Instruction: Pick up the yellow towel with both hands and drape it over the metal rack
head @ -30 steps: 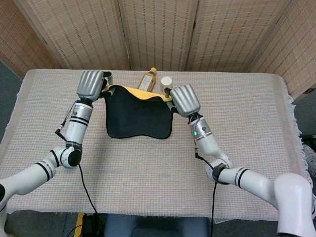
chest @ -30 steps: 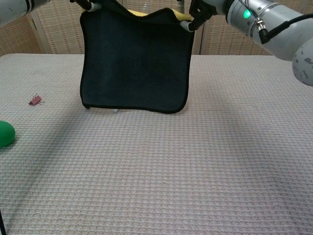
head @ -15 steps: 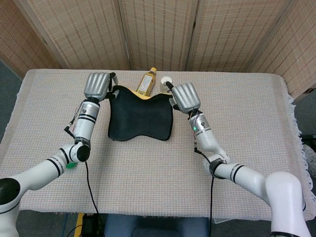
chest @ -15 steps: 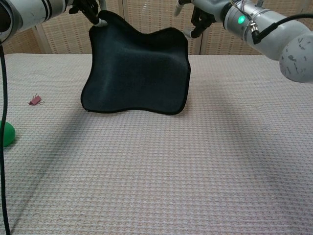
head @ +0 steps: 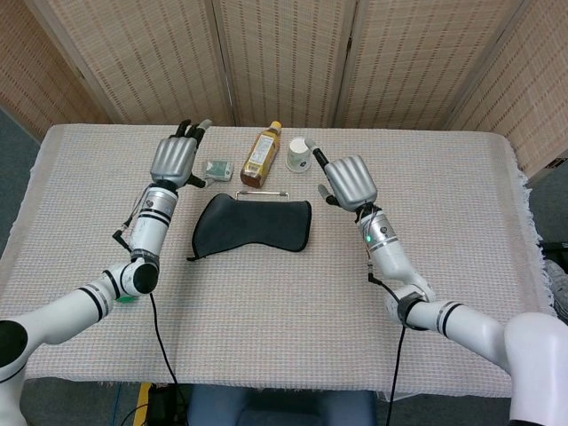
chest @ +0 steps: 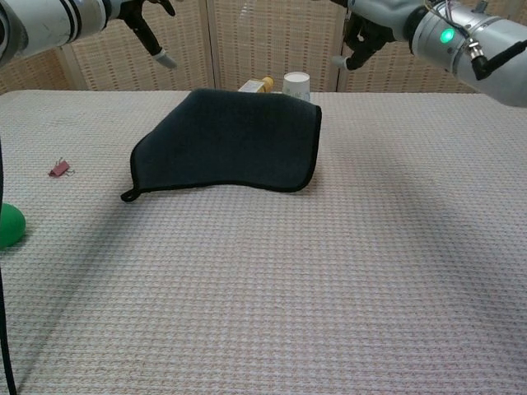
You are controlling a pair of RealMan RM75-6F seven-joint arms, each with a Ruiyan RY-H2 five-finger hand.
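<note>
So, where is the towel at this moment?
In the head view the towel hangs over the metal rack at table centre, in front of the bottle, between both raised hands.

The towel [head: 253, 224] lies over the rack [head: 263, 193] mid-table; a bottle [head: 258, 156], cup [head: 299, 154] and small box [head: 216, 169] crowd behind it. The near table [head: 266, 311] lies open.

The towel [head: 253, 226], dark side showing, hangs over the low metal rack [head: 263, 193] at mid-worktop, sloping down toward the near side
</note>
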